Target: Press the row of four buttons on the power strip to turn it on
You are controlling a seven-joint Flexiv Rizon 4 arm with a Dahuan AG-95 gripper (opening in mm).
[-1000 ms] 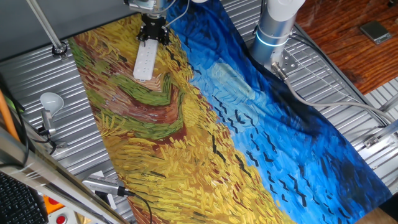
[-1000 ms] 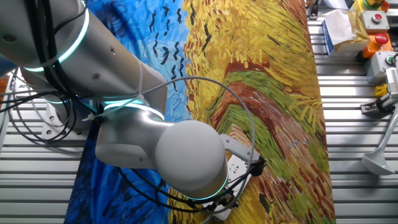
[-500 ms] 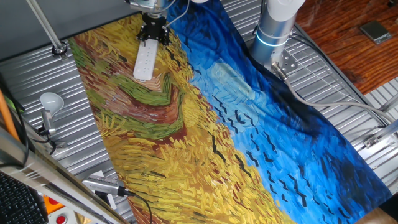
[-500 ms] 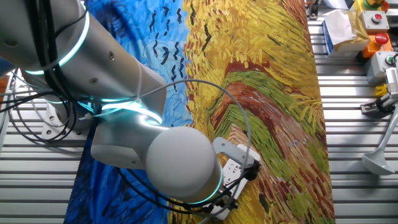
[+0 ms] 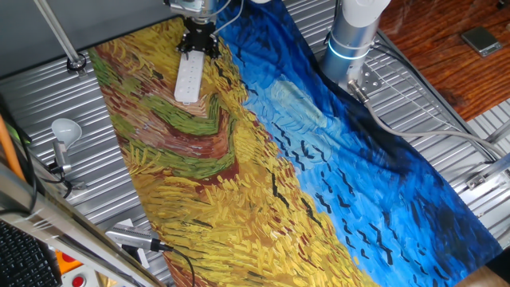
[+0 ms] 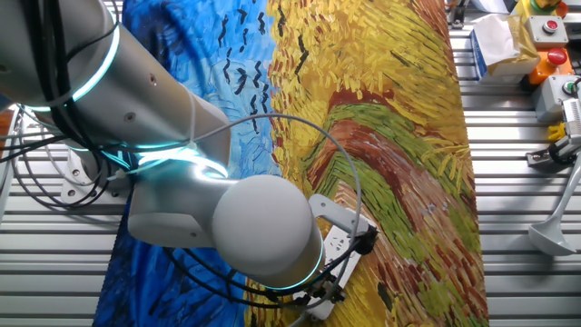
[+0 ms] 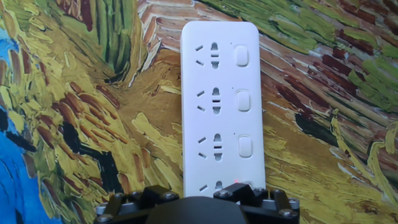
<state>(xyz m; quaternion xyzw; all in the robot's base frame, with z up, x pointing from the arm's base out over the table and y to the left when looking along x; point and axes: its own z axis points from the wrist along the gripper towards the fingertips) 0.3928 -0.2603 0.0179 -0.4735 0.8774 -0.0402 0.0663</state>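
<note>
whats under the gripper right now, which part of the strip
In the hand view the gripper sits over the near end of the power strip. Three buttons show clear beyond it; the fourth is mostly covered, with only a small red glow visible. Actual contact is hidden.

My arm (image 6: 182, 182) is silver-grey with rounded joint housings, and glowing cyan rings band the joints; another ring circles the upright column (image 5: 351, 36) beside the painted cloth (image 5: 263, 159). Thin black cables loop around the big round joint near the cloth's edge. The gripper (image 5: 197, 41) is black, and the hand view shows small silver screws along its dark body.
</note>
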